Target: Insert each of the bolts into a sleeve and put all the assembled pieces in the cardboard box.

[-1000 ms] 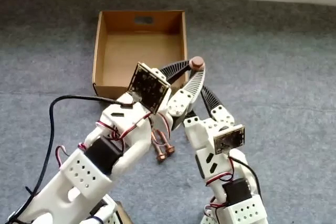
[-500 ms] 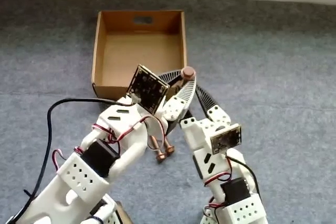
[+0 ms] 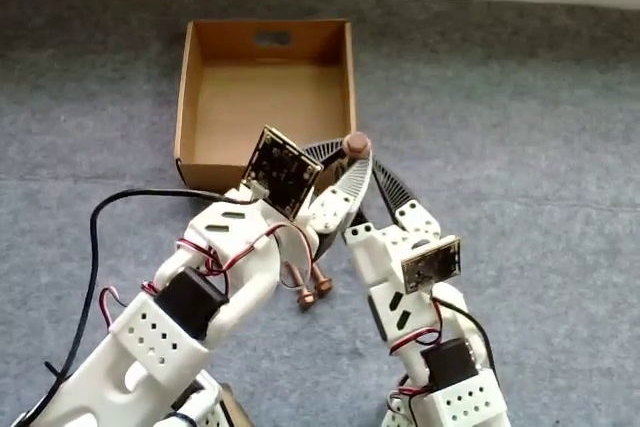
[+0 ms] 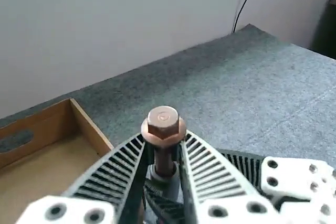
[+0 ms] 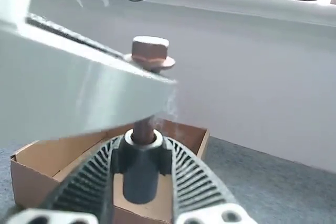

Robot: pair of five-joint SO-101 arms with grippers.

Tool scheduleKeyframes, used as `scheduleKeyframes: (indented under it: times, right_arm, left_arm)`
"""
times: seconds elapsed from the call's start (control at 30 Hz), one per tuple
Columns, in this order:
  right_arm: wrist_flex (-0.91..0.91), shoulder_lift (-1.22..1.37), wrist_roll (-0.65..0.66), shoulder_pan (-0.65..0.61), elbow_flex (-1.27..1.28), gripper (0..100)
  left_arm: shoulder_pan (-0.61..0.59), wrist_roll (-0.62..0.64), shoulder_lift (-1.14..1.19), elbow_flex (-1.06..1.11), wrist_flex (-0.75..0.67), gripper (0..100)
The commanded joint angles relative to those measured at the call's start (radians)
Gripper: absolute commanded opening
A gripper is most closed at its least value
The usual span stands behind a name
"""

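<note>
though the two arms crowd each other from where i sit, the wrist cameras make the grips plain. the left gripper [image 4: 163, 148] has its ribbed fingers closed on the shank of a copper-coloured bolt [image 4: 163, 124], just under the hex head, and the bolt stands upright with its head above the fingertips. the right gripper [image 5: 140, 153] is clamped from both sides on a dark grey sleeve [image 5: 140, 177], which is also upright with its pale-rimmed mouth facing up. in the right wrist view the bolt's shank comes straight down onto that mouth and looks to have entered it. i cannot tell how far it goes in. one left finger [image 5: 79, 108] crosses close in front of that camera as a blurred grey bar and hides the middle of the shank.

from the high view the bolt head [image 3: 355, 144] sits over the right wall of the cardboard box [image 3: 185, 97], near the corner closest to the arms. the two grippers meet there, the left arm coming in from the left and the right arm from below. the pair is held up in the air, not inside the box.

two loose bolts [image 3: 312, 285] lie side by side on the grey carpet [image 3: 520, 147] between the two arms, apart from the box.
</note>
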Motion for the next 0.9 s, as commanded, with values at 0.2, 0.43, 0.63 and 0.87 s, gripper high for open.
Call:
scheduleKeyframes:
  times: [0.2, 0.43, 0.63, 0.87]
  right_arm:
    - [0.001, -0.013, 0.008, 0.001, -0.021, 0.6]
    - [0.001, -0.013, 0.008, 0.001, -0.021, 0.6]
    - [0.001, -0.013, 0.008, 0.001, -0.022, 0.6]
    - [0.001, -0.013, 0.011, 0.002, -0.019, 0.6]
  left_arm:
    - [-0.004, -0.005, -0.030, 0.018, 0.009, 12]
    - [0.004, -0.005, -0.030, -0.101, 0.180, 15]
    - [0.004, -0.005, -0.031, -0.183, 0.327, 16]
    - [-0.008, -0.011, -0.143, -0.193, 0.331, 16]
